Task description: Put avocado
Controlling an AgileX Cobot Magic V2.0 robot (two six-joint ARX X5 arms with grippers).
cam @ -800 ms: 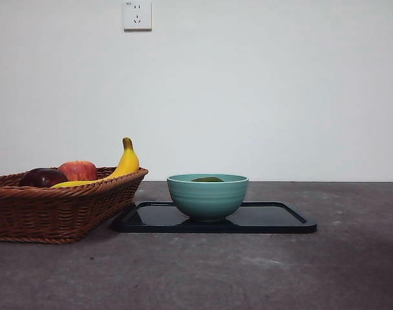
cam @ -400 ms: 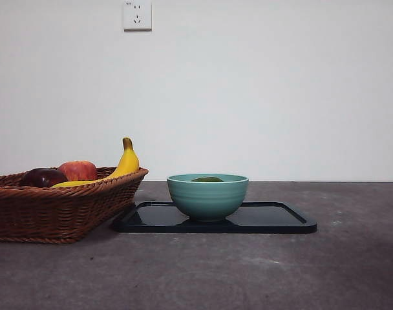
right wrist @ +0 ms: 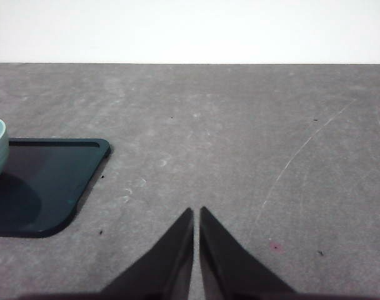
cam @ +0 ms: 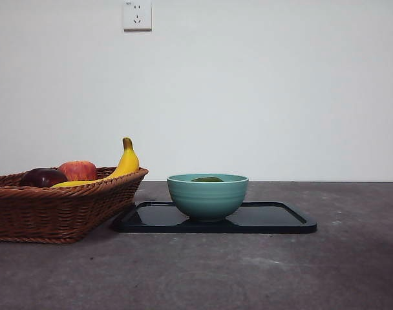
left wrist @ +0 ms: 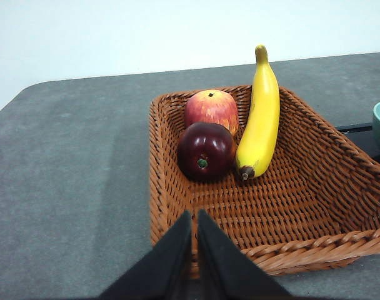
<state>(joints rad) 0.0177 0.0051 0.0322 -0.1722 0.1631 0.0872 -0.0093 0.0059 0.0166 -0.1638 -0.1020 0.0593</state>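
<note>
The avocado (cam: pixel 207 179) lies inside the bowl (cam: pixel 207 197) (only its top shows), at 3 o'clock from the basket (cam: pixel 61 210). Both claws, left gripper (left wrist: pixel 194 215) and right gripper (right wrist: pixel 196 212), are together and hold nothing.

Even, soft indoor light, bright white wall (cam: pixel 280 97) slightly washed out, faint shadow under the basket (cam: pixel 61 206) at lower left, mild sheen on the dark tray (cam: pixel 274 219), sharp focus on the fruit, blurred dark end effector (left wrist: pixel 194 256) at frame bottom, grey surface (right wrist: pixel 252 125) evenly lit

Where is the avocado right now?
In the front view the avocado sits inside the teal bowl, only its top peeking over the rim, on the black tray beside the basket.
</note>
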